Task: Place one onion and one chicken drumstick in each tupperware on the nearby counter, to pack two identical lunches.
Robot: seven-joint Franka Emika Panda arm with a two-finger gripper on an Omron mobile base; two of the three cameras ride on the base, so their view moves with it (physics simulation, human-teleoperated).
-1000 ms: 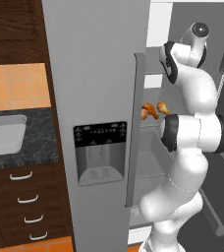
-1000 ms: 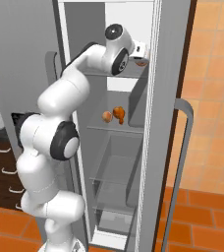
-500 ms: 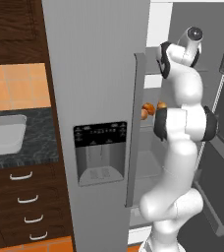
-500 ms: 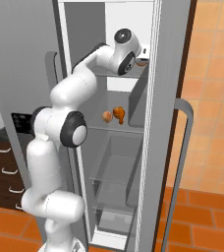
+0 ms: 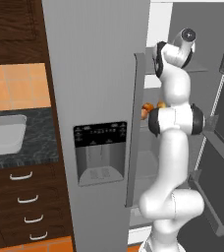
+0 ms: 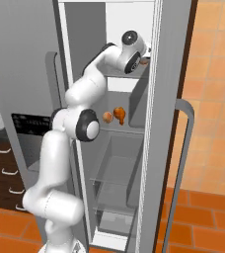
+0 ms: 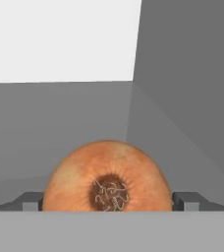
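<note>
Fridge shelves stood open as the gripper (image 7: 107, 204) pinched an onion (image 7: 107, 178) on the upper shelf.
Its round skin looked liable to slip from the fingertips (image 7: 185, 201) on withdrawal; a drumstick (image 6: 119, 113) waited below.

And here's a rendered home kitchen, plain as day: a tall grey fridge (image 5: 97, 98) with a dispenser panel (image 5: 100, 152) in its door stands open, grey shelves (image 6: 124, 129) inside carrying food. To its left runs a dark marbled counter (image 5: 15, 160) with a pale tupperware container on it, over dark brown drawers (image 5: 28, 206) with curved silver handles. Orange tiles cover the wall (image 6: 213, 74) and the floor (image 6: 203, 217).
</note>
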